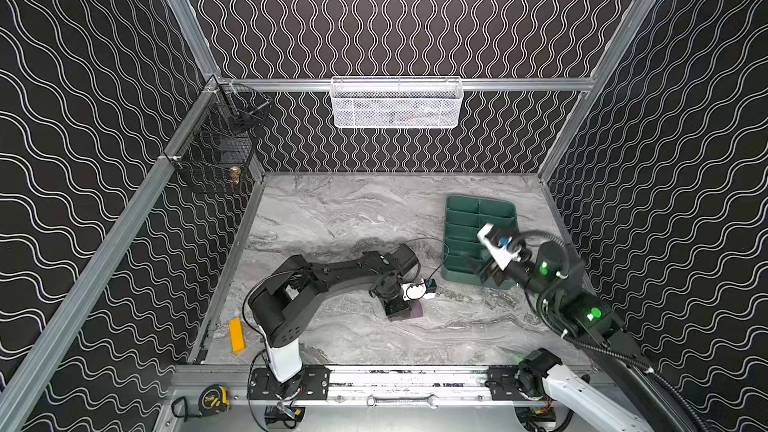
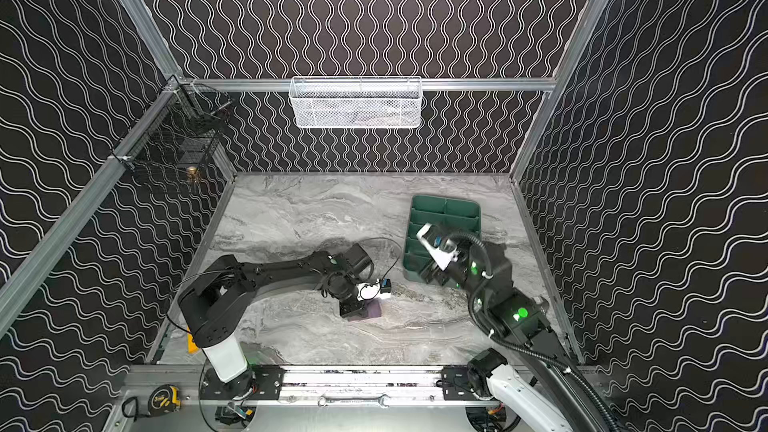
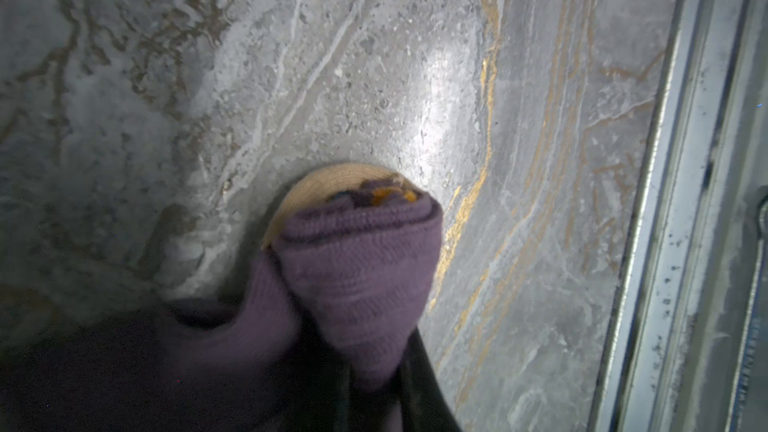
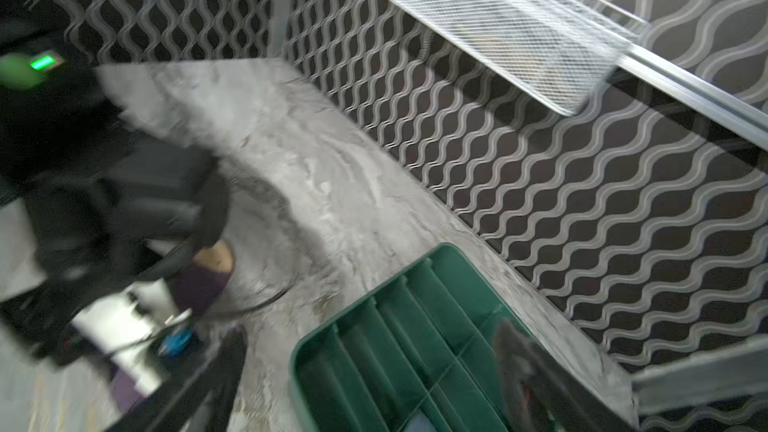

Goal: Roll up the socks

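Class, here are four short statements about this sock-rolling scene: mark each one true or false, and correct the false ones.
1. The left gripper is shut on a rolled purple sock. True.
2. The green tray sits on the left of the scene. False: it sits on the right.
3. The right gripper holds a blue sock. False: it is open and empty above the tray.
4. A white mesh basket hangs on the back wall. True.

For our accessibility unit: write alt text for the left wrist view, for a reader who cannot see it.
A rolled purple sock with a tan toe, held by the left gripper, lies on a grey marbled table; a metal rail borders it.
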Available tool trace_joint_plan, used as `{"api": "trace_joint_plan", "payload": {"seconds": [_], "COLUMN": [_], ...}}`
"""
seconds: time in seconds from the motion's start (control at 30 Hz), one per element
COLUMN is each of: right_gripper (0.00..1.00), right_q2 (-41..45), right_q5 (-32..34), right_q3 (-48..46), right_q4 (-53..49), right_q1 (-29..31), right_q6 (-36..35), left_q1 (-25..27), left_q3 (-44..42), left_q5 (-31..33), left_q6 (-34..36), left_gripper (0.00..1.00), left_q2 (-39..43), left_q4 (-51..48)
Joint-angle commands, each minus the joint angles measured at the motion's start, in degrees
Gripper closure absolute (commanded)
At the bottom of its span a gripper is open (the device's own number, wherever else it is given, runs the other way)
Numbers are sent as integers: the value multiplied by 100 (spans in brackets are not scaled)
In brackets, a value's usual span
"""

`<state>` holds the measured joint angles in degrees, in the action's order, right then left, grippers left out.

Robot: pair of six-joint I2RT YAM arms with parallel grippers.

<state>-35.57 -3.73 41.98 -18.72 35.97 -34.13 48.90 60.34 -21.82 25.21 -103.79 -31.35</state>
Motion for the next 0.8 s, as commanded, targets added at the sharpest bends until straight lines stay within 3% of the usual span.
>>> {"api": "trace_joint_plan", "payload": {"seconds": [0.0,0.13,0.27,0.5,0.77], "right_gripper": [9,13,15,17,25], "right_q2": [331,235,-609,-2728,-4185], "right_q5": [432,1206,1803,1849,1634], "right_q3": [-479,-1165,-1852,-2180,-2036], "right_q4": [-462,-323,1176,3435,3870], "right_q1": [838,1991,2770,2829,2774], "right_q6": [-1825,-2538,-3094,-3281,-3305], "left_q1": [-137,-282,-333,-340,-344], "left_q3": [-129,-88,-114,-119,-127], "left_q5": [391,309,351,295,203], "left_q6": [-133,-109,-101,1,26], "left_gripper": [100,100,100,100,100], "left_q2": [-267,-378,-397,-449,-417], "left_q4": [-210,-238,-211,-271,-261]}}
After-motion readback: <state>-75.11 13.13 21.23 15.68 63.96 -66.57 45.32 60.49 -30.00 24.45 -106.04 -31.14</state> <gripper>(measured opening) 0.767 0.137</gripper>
